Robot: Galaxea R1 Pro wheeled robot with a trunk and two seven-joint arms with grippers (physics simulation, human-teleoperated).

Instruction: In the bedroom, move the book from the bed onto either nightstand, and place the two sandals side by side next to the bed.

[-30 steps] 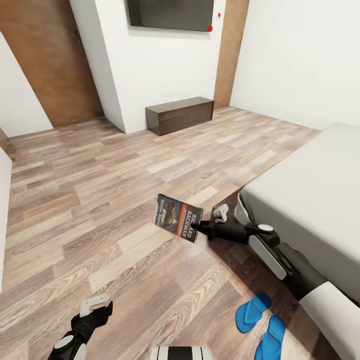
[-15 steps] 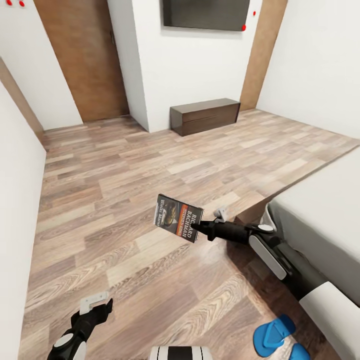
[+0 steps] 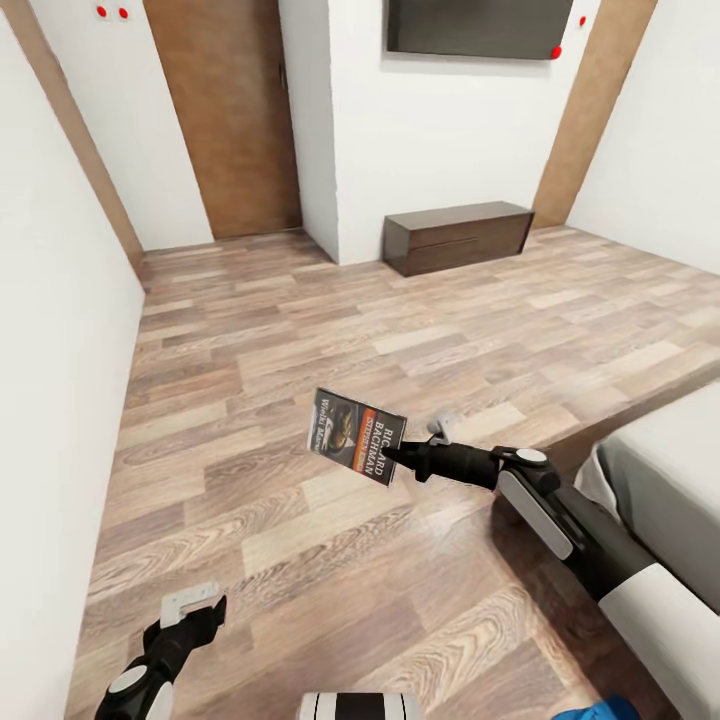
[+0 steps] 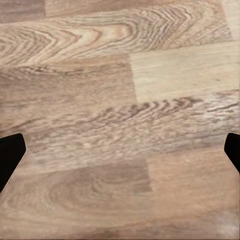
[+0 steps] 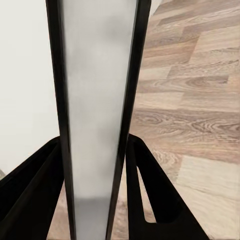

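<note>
So the right hand (image 3: 398, 459) is clamped on the book (image 3: 356, 436), pinching it by the edge nearest the wrist, and the cover sticks out past the fingertips, tilted, well above the wood-plank floor (image 3: 300, 380). You can read the white lettering and see the orange band on the cover from the head view. From the right wrist view the book (image 5: 97, 110) is edge-on, a pale strip of pages between two dark cover lines, with the black fingers (image 5: 150, 200) pressed against both sides of it. Just behind that hand, along the forearm, is the corner of the bed (image 3: 670, 480), pale mattress on a dark frame. A tiny bit of blue, one of the sandals (image 3: 600, 711), peeks in down by the elbow, on the floor beside the bed. The left hand (image 3: 195, 612) hangs low and well apart from the book, holding nothing; in its wrist view the two dark fingertips (image 4: 10, 157) sit at opposite edges, so it's spread wide over bare floor. Way beyond the book there's a long dark low bench (image 3: 458, 236) against the white wall, a dark TV (image 3: 480, 25) above it, and a brown door (image 3: 235, 110) off to the side.
</note>
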